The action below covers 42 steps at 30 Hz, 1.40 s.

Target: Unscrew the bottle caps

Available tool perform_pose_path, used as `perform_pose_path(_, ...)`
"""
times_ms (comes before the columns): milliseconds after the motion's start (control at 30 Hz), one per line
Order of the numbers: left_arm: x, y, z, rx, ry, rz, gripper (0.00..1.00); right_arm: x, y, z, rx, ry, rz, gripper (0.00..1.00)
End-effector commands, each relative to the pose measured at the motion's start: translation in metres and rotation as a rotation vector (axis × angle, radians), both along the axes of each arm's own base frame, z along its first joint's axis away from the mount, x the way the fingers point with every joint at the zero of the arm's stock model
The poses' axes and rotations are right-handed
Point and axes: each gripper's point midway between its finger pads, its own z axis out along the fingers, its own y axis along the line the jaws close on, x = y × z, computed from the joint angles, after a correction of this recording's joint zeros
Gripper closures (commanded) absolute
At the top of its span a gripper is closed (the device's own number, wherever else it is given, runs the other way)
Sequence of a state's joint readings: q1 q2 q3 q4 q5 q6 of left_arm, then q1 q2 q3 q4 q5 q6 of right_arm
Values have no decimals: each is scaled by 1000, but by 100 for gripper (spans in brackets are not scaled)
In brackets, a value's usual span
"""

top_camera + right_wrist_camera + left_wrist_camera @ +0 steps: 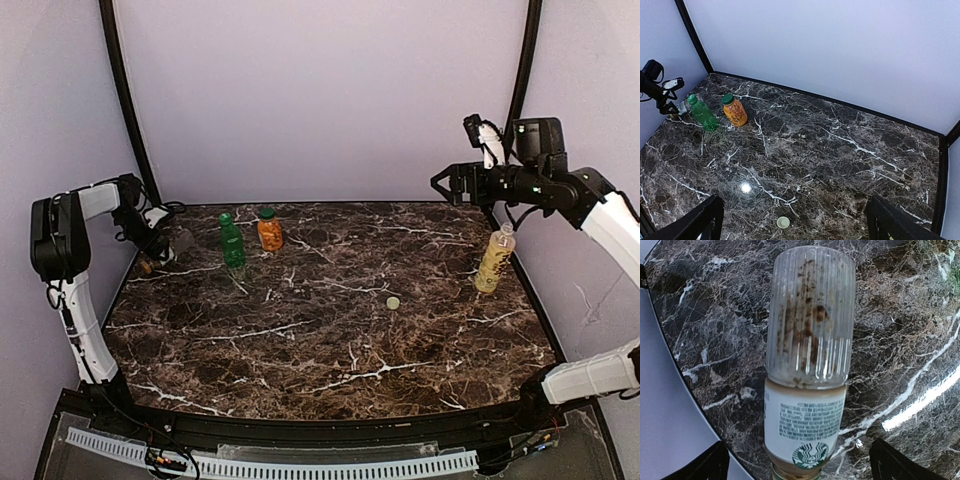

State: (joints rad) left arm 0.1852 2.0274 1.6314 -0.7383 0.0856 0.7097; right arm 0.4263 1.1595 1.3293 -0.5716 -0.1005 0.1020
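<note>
Closest to the arm bases there's a small pale cap (393, 302) lying loose on the marble table (330, 360), with nothing touching it. A bit further back on the right, the yellow bottle (494, 260) stands upright near the table's edge. The right gripper (795, 210) hangs high in the air on that side, jaws spread wide and holding nothing. Toward the far left, the green bottle (232, 242) and the orange bottle (269, 230) stand side by side, both capped. They're close, but not touching as far as I can see. Left of those, right by the table's left edge, the clear bottle (807, 370) lies on its side, brownish residue inside. The left gripper (799, 450) sits low over it, fingers (705, 465) wide apart either side of its neck end, not clamped on it.
</note>
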Motion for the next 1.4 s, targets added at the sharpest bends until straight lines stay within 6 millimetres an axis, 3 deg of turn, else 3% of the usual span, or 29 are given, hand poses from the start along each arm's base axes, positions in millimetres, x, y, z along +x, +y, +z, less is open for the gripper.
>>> perform_pose_path(0, 15, -10, 12, -63, -67, -93, 1, 3, 5, 0, -20, -6, -10, 1)
perform_pose_path(133, 20, -9, -6, -56, -46, -114, 2, 8, 10, -7, -21, 16, -11, 1)
perform_pose_path(400, 29, 1, -37, -12, -2, -128, 16, 13, 25, -13, -40, 31, 5, 1)
perform_pose_path(667, 24, -3, -40, -39, 28, -127, 44, 12, 37, -6, -36, 19, 20, 1)
perform_pose_path(800, 13, -4, -28, -55, 76, -114, 56, 7, 44, 0, -30, 5, 41, 1)
perform_pose_path(933, 3, -13, 1, -104, 69, -106, 62, -3, 56, 11, -26, -27, 94, 1)
perform_pose_path(1067, -9, -22, 49, -136, 6, -89, 63, -22, 80, 25, -45, -99, 200, 1)
perform_pose_path(1267, -41, -51, 156, -199, -186, -148, 63, -65, 125, 50, -165, -361, 385, 1)
perform_pose_path(1333, -56, -61, 191, -158, -259, -200, 63, -81, 142, 57, -215, -452, 441, 1)
perform_pose_path(1367, -70, -75, 207, -134, -278, -254, 63, -87, 148, 61, -243, -499, 456, 2)
